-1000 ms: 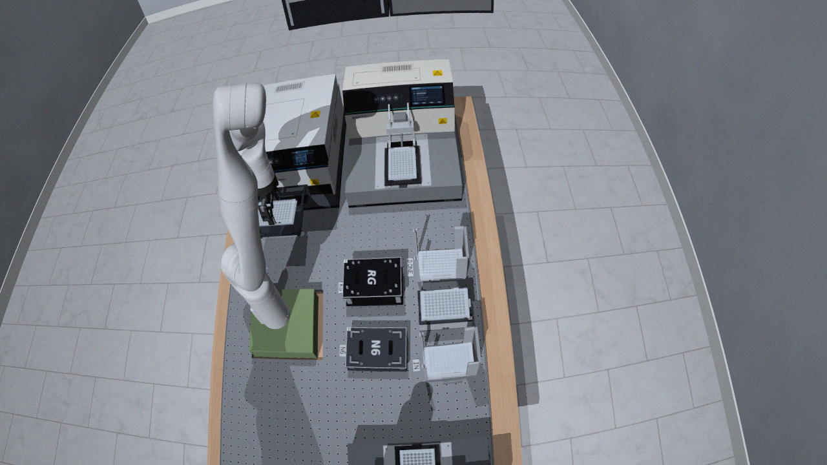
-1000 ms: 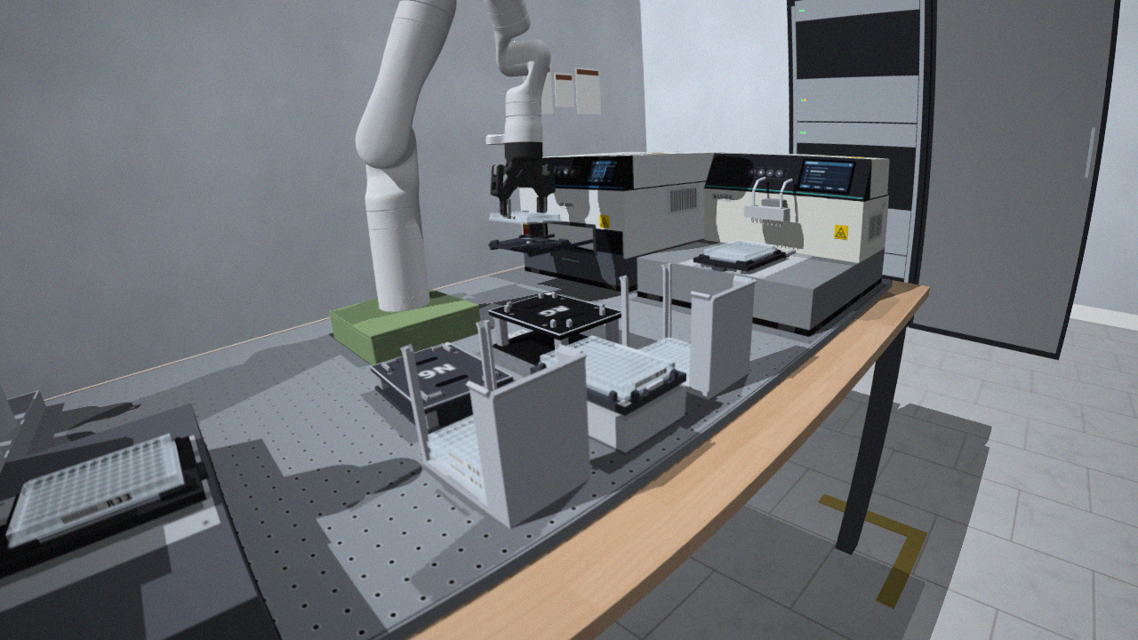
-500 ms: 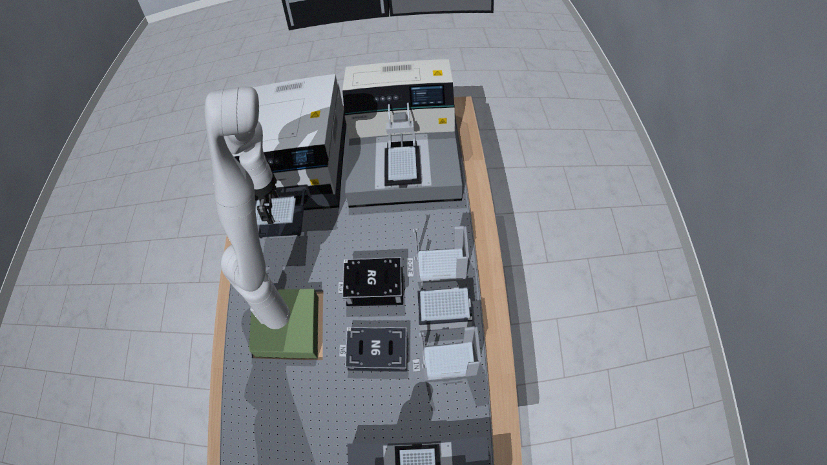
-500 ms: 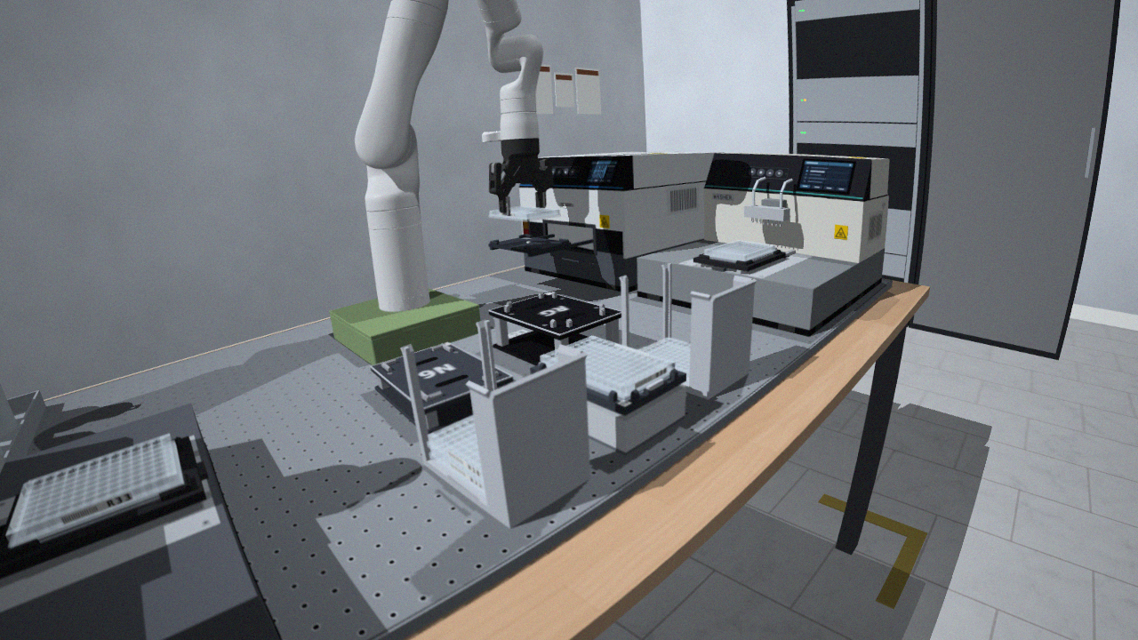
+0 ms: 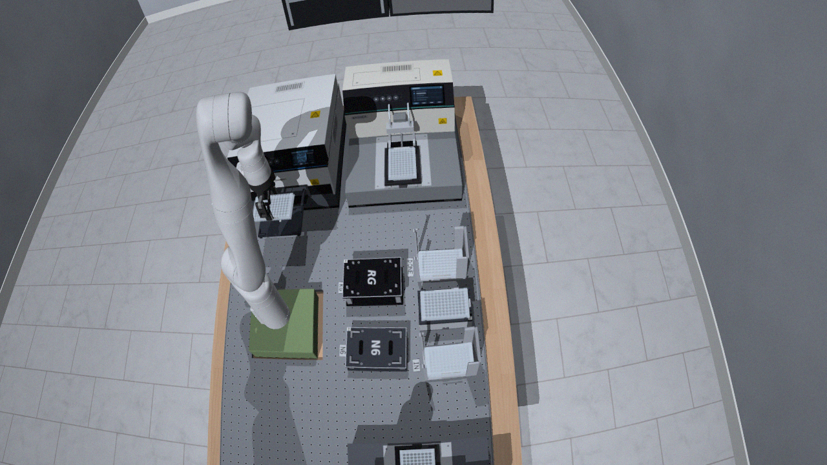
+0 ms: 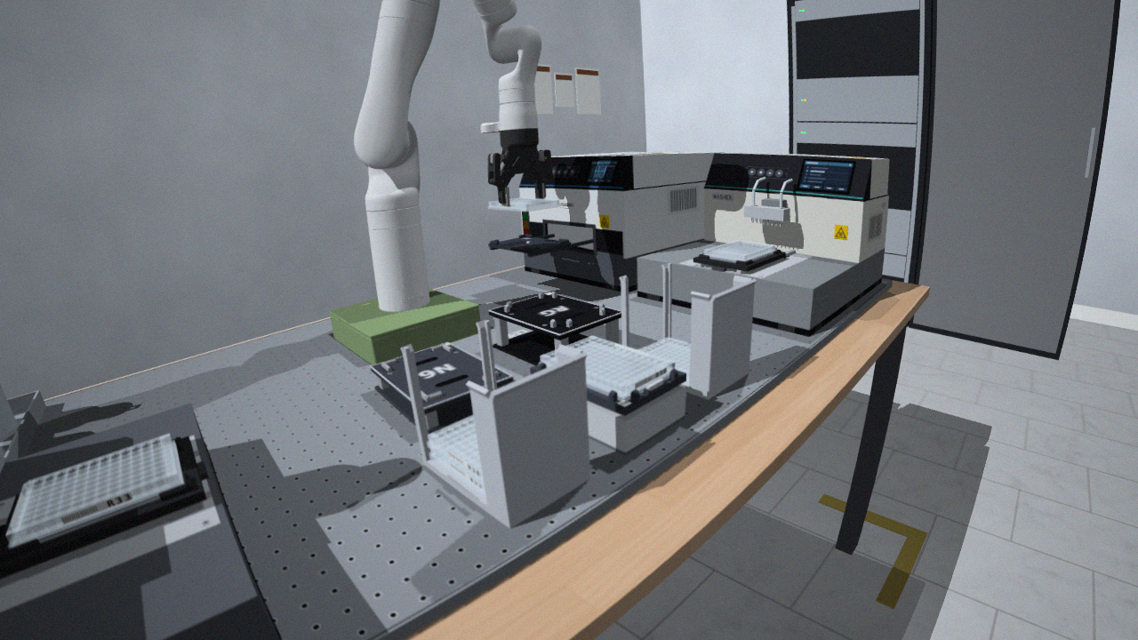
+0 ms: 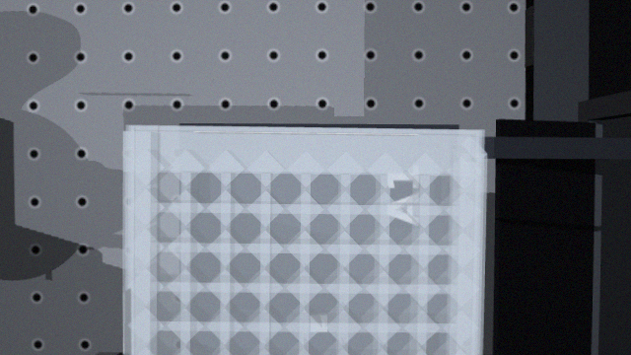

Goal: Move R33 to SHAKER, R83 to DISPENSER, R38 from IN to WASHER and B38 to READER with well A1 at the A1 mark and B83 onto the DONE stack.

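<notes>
My gripper is shut on a clear well plate, plate B83, and holds it level a little above the READER's black tray. In the overhead view this plate hangs under the wrist, in front of the READER. The wrist view shows the plate from above, with the perforated deck below; the fingers are out of frame. Plate R83 sits on the WASHER. Plate B38 sits on the SHAKER. Plate R33 lies on the DISPENSER at the near end. The DONE rack and the IN rack hold plates.
The black RG nest and N6 nest stand mid-deck, both bare. The arm's green base is at the left. The rack walls and posts rise high along the deck's right edge. The WASHER's head hangs over its plate.
</notes>
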Robot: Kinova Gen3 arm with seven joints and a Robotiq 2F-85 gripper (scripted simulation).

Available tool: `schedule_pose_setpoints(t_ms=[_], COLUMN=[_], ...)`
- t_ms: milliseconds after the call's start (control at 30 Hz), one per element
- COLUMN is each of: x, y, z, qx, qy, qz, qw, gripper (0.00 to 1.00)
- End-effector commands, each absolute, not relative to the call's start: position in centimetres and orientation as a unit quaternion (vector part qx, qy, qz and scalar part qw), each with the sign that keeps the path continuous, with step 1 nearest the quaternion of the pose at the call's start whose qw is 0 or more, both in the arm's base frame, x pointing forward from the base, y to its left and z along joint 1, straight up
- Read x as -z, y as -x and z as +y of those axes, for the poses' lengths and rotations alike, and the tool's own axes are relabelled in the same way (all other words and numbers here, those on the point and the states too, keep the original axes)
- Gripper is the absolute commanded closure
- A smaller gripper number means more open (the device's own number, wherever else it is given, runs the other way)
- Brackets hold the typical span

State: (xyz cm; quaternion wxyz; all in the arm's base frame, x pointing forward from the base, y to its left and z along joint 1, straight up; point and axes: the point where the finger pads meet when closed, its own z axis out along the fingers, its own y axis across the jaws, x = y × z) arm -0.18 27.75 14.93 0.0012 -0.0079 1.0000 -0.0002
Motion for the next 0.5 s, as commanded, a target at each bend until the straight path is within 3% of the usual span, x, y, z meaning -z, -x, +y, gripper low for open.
schedule_pose_setpoints(t_ms=[0,467], x=[-15.5,-17.2], y=[0.1,0.1], z=[27.9,27.8], qx=[-0.002,-0.002], qy=[0.009,0.009], qz=[1.000,1.000], qw=[0.002,0.002], gripper=[0.06,0.06])
